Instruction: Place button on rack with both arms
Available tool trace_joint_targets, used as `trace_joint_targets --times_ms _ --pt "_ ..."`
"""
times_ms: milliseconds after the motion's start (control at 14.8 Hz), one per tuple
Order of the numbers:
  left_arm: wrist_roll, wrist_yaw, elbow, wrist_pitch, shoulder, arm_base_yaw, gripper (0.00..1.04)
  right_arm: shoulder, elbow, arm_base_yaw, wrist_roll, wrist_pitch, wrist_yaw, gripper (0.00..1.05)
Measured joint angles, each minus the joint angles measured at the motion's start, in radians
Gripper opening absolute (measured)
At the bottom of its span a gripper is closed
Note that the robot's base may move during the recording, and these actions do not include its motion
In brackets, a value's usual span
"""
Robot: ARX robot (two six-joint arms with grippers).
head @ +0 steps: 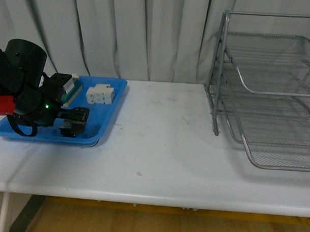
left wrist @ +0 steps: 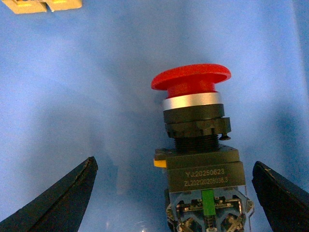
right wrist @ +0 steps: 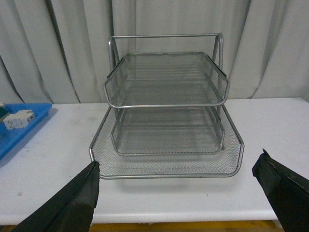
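Curtains (head: 147, 34) hung grey behind a white table (head: 164, 147) in the front view, and all the action was over on the left. The left arm (head: 21, 75), green light glowing, leaned over the blue tray (head: 112, 107), its left gripper (head: 73, 121) low above the tray's near end. From here I could not tell how its fingers stood. A green-and-cream block (head: 72, 87) and a white terminal block (head: 100, 95) lay further back in the tray. Well apart, on the right of the table, stood the rack (head: 267, 99), two silver mesh tiers with nothing showing on them. The right arm was out of shot.

On to the left wrist view, and there was the button (left wrist: 200, 145), lying on the blue tray floor. Its red cap (left wrist: 190, 79) pointed away from the camera, and its dark body sat between the two black fingers (left wrist: 58, 203). They were spread wide, one on each side of the body, and neither touched it. A sliver of a cream block showed at the frame's edge.

Right wrist view next: the right gripper (right wrist: 179, 159) hung clear of the table, facing the rack's open front. Its fingers (right wrist: 72, 203) were splayed wide with nothing between them. The blue tray's corner, with the white terminal block in it, showed off to one side.
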State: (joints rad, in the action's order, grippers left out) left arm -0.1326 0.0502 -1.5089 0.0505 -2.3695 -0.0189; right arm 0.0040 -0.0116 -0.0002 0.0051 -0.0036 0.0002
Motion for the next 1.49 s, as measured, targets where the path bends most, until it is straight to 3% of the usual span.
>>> trace_joint_targets --times_ms 68,474,949,1491 --pt "-0.005 0.0 -0.003 0.01 -0.005 0.005 0.95 0.0 0.0 0.0 0.0 0.0 0.0 0.98" --pt "0.001 0.002 -0.026 0.037 -0.016 0.019 0.39 0.0 0.0 0.0 0.0 0.0 0.0 0.98" --pt "0.021 0.04 0.068 -0.013 0.126 0.008 0.37 0.0 0.0 0.0 0.0 0.0 0.0 0.98" --pt "0.024 0.082 0.806 -0.175 0.954 0.024 0.36 0.0 0.0 0.0 0.0 0.0 0.0 0.98"
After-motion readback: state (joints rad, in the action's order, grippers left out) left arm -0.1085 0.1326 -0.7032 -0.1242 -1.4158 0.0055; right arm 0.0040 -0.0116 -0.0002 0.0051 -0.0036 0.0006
